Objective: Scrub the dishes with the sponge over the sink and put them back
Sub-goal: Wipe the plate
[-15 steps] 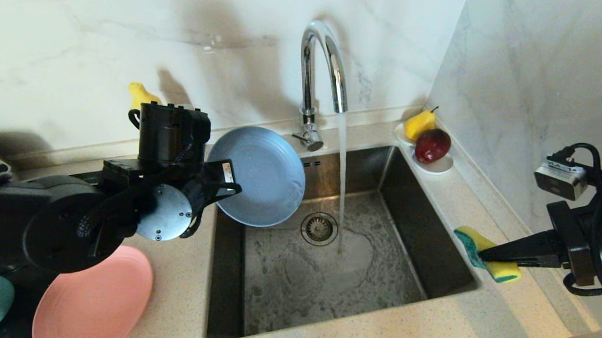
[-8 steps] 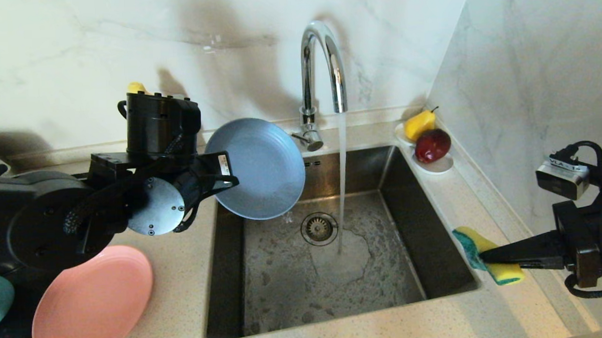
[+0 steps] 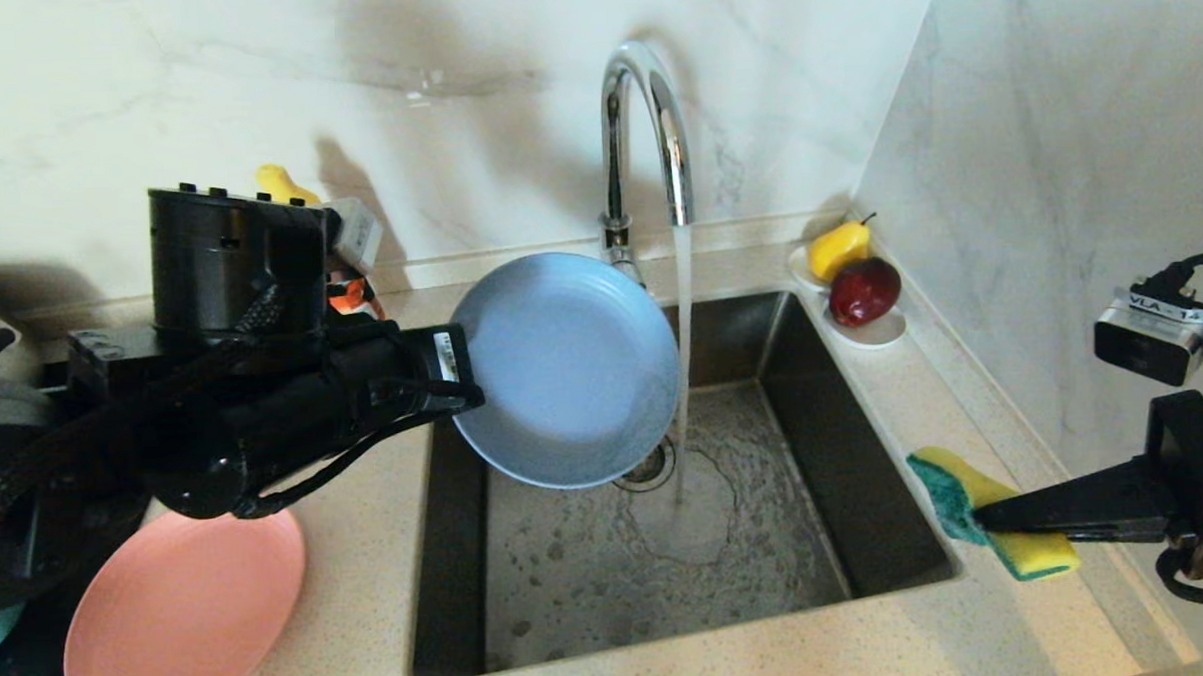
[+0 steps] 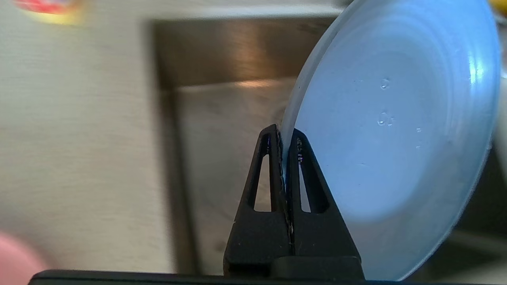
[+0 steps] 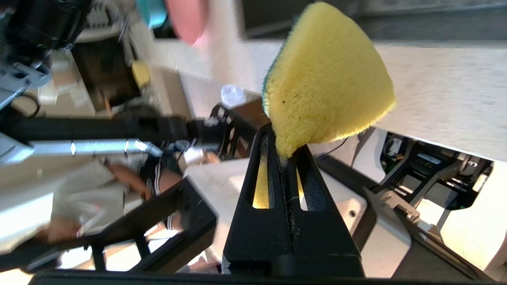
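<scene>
Grey-blue plate [image 3: 568,369], clamped in left gripper [image 4: 283,138], partly hides drain; right gripper [image 5: 283,148] pinches sponge [image 3: 988,515].

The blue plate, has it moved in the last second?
Yes. The blue plate has shifted right, toward the water stream from the faucet, and now partly hides the drain.

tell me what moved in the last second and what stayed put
The left pincer, shut on the grey-blue plate's rim, carried it right until its edge met the faucet stream. The right pincer with the sponge drifted slightly right. Pink plate unchanged.
</scene>
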Motion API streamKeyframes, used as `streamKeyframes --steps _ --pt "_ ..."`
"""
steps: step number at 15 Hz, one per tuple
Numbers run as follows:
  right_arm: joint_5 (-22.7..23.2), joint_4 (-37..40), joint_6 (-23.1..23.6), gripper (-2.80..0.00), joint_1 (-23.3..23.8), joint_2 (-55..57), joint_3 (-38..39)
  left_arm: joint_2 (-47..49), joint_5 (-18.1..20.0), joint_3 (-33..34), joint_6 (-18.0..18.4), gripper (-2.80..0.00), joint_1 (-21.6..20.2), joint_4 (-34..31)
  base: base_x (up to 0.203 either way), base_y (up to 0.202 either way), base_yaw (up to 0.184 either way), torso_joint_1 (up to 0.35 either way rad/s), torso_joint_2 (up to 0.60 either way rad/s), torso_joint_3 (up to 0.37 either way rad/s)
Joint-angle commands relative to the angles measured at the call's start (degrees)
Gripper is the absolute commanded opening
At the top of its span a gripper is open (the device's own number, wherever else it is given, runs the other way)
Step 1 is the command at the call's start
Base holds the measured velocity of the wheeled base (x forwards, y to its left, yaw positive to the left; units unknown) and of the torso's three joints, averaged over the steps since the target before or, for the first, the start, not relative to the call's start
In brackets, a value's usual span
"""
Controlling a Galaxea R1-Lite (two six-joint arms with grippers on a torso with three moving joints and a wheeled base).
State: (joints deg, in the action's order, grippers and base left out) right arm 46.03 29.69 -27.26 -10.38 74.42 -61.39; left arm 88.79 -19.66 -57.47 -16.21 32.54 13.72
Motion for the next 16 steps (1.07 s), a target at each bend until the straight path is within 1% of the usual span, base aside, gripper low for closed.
streamKeyframes --steps 1,2,3,4,7,9,11,12,14,16 --pt "0.1 0.6 -0.2 -2.8 -5.2 0.5 -2.2 -4.5 4.9 4.6 0.0 -2.8 0.7 0.3 0.0 0.0 0.0 0.0 0.0 0.0" --pt "0.0 1.7 -0.3 -2.8 -8.1 1.1 -4.5 -5.5 8.3 5.9 0.1 -2.8 1.0 0.5 0.0 0.0 0.0 0.0 0.0 0.0" --pt "-0.1 3.2 -0.4 -2.8 -10.0 1.7 -6.5 -5.7 9.8 6.4 0.0 -2.8 1.1 0.7 0.0 0.0 0.0 0.0 0.0 0.0" --pt "-0.2 4.4 -0.4 -2.8 -12.2 2.5 -8.4 -5.5 12.1 6.8 0.1 -2.8 1.6 1.1 0.0 0.0 0.0 0.0 0.0 0.0" --pt "-1.7 5.2 -0.4 -2.8 -17.2 5.1 -10.5 -5.0 12.2 7.7 0.7 -2.8 3.5 1.4 0.0 0.0 0.0 0.0 0.0 0.0" --pt "-3.2 5.1 -0.4 -2.8 -21.3 7.0 -11.1 -4.8 11.8 8.4 0.8 -2.8 5.4 1.6 0.0 0.0 0.0 0.0 0.0 0.0" --pt "-5.1 5.2 -0.5 -2.8 -25.3 9.2 -12.8 -3.8 10.9 8.9 1.0 -2.8 6.9 3.8 0.0 0.0 0.0 0.0 0.0 0.0" --pt "-6.4 5.2 -0.5 -2.8 -27.2 10.9 -14.3 -2.8 9.2 9.1 1.5 -2.8 7.6 5.5 0.0 0.0 0.0 0.0 0.0 0.0" --pt "-7.8 5.4 -0.6 -2.8 -29.2 14.2 -17.7 -1.3 5.7 9.8 2.4 -2.8 9.4 8.1 0.0 0.0 0.0 0.0 0.0 0.0" --pt "-8.3 6.1 -0.7 -2.8 -31.3 17.2 -21.1 -0.9 4.6 10.5 4.1 -2.8 10.6 10.6 0.0 0.0 0.0 0.0 0.0 0.0"
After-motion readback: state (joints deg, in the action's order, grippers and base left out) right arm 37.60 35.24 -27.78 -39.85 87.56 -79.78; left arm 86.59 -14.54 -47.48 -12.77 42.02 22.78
